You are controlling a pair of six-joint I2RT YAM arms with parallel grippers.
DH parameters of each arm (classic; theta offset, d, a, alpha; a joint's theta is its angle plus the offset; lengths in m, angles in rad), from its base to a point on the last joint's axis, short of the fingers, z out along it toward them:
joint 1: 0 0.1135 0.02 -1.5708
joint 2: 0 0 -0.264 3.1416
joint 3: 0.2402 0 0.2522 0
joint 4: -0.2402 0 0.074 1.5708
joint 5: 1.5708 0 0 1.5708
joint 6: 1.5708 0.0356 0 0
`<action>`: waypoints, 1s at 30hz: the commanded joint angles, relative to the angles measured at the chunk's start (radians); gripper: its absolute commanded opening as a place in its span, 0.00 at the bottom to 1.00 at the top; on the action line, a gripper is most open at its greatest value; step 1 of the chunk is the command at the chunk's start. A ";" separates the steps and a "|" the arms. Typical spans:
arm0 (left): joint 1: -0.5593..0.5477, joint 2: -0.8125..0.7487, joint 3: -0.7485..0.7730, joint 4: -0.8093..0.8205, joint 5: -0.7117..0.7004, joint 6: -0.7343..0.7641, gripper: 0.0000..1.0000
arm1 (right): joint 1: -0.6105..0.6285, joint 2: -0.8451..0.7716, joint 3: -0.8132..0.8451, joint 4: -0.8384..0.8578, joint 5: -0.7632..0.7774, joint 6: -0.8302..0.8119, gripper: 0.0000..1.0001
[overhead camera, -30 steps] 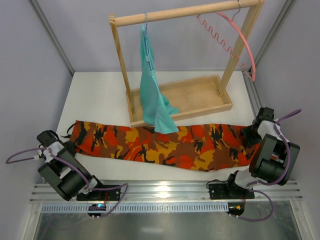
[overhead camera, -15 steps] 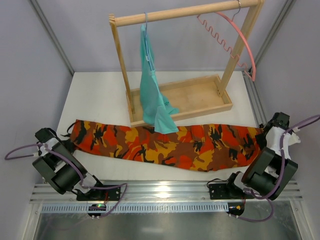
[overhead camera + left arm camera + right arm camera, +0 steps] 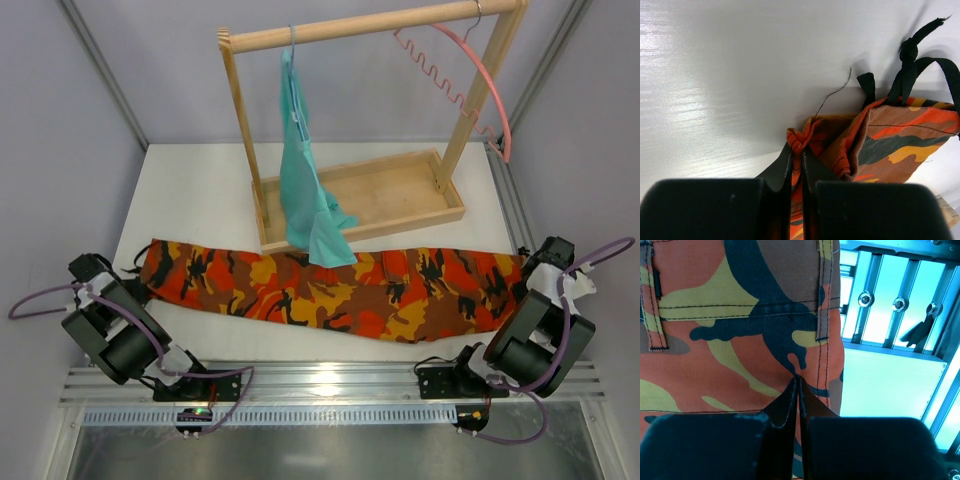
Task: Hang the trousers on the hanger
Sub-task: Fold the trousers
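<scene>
Trousers [image 3: 330, 288] lie flat along your table [image 3: 200, 190], in front of the rack [image 3: 241, 110]. Left gripper [image 3: 796, 150] clamps one bunched end; right gripper [image 3: 798, 385] is shut, empty, over the trousers near the waistband edge. Hanger [image 3: 463, 42] hangs on the rack, well apart.

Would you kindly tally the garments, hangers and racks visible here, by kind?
Garments: 2 (camouflage trousers, teal garment)
Hangers: 2 (pink hanger, thin hanger)
Racks: 1 (wooden rack)
Total: 5
</scene>
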 commanded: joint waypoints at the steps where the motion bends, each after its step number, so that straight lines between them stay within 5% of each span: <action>1: 0.004 0.049 0.006 -0.026 -0.126 0.027 0.00 | -0.001 0.003 -0.008 0.095 0.053 0.014 0.04; 16: -0.010 0.139 0.128 -0.110 -0.229 0.076 0.00 | -0.001 0.042 0.064 0.040 0.186 0.051 0.04; 26: -0.071 0.139 0.157 -0.135 -0.261 0.101 0.00 | 0.013 0.078 0.099 0.013 0.045 0.004 0.04; 30: -0.076 0.148 0.164 -0.159 -0.278 0.102 0.00 | 0.040 0.080 0.193 -0.102 -0.062 0.020 0.35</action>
